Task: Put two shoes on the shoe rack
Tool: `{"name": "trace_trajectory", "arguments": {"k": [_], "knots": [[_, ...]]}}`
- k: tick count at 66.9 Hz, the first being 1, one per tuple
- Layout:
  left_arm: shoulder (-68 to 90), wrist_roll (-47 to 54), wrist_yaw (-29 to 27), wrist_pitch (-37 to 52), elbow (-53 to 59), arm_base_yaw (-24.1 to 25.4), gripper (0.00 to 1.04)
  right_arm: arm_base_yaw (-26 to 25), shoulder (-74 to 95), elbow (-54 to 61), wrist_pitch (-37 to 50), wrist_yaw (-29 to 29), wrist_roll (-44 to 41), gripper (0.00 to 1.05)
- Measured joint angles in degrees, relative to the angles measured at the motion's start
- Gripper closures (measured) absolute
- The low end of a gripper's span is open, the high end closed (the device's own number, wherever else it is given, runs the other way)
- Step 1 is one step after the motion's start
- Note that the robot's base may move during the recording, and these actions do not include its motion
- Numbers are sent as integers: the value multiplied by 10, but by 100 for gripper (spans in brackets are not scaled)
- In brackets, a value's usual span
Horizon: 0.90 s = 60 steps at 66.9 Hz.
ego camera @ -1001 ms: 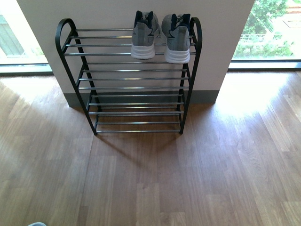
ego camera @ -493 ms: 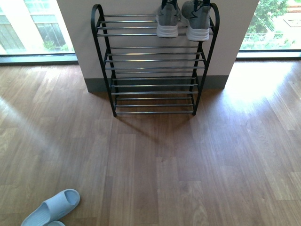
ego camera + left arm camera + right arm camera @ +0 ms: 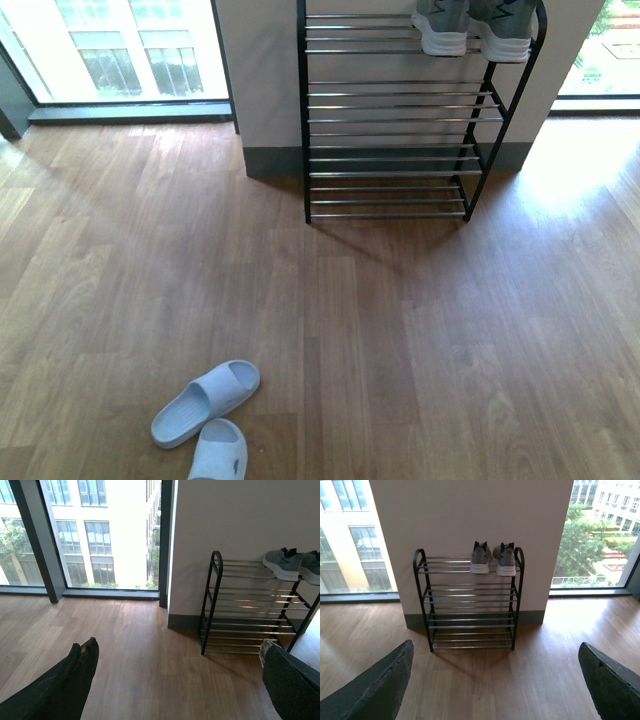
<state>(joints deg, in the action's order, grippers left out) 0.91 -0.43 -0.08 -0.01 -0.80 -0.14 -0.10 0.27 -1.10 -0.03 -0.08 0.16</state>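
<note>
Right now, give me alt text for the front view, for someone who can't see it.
A pair of pale blue slides lies on the wood floor near the lower left. A black shoe rack stands against the wall at upper right, with grey sneakers on its top shelf, right end.

The front view looks steeply down on the wood floor [image 3: 400, 330] from high up, with the shoe rack [image 3: 400, 100] far off at 1 o'clock and the pale blue slides [image 3: 205, 400] close in at 7 o'clock. The right wrist view faces the rack square-on, at 12 o'clock, from mid-distance. The left wrist view takes it obliquely, beside a window [image 3: 90, 535]. All three share the rack and the grey sneakers [image 3: 481, 560] on its top tier
</note>
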Motion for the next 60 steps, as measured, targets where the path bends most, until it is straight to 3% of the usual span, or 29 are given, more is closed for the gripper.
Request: {"name": "trace_trajectory", "arguments": {"k": [60], "knots": [[0, 0, 0, 0, 0, 0, 9, 0, -1, 0, 0, 1, 0, 9]]}}
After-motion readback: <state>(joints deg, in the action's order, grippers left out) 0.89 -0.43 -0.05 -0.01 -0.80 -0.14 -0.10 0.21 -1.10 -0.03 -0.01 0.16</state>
